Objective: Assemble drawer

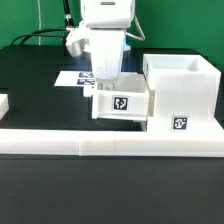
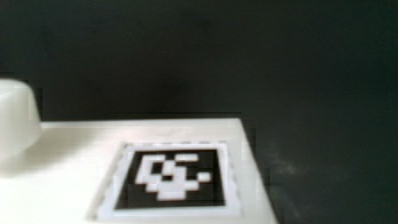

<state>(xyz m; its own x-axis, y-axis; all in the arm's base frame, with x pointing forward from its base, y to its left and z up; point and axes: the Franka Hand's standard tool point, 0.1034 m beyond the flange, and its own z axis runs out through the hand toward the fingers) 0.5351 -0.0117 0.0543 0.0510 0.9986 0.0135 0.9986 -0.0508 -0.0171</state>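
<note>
A small white box tray with a black-and-white tag on its front stands on the black table, close beside the tall white hollow casing on the exterior view's right. My gripper reaches down from above onto the tray's wall on the exterior view's left side and looks shut on it. Its fingertips are hidden by the tray. In the wrist view the tray's tagged white face fills the lower part. A rounded white knob shows at the picture's edge.
A long low white rail runs across the table. The marker board lies behind the tray, partly hidden by the arm. Another white part shows at the exterior view's left edge. Black cables hang at the back.
</note>
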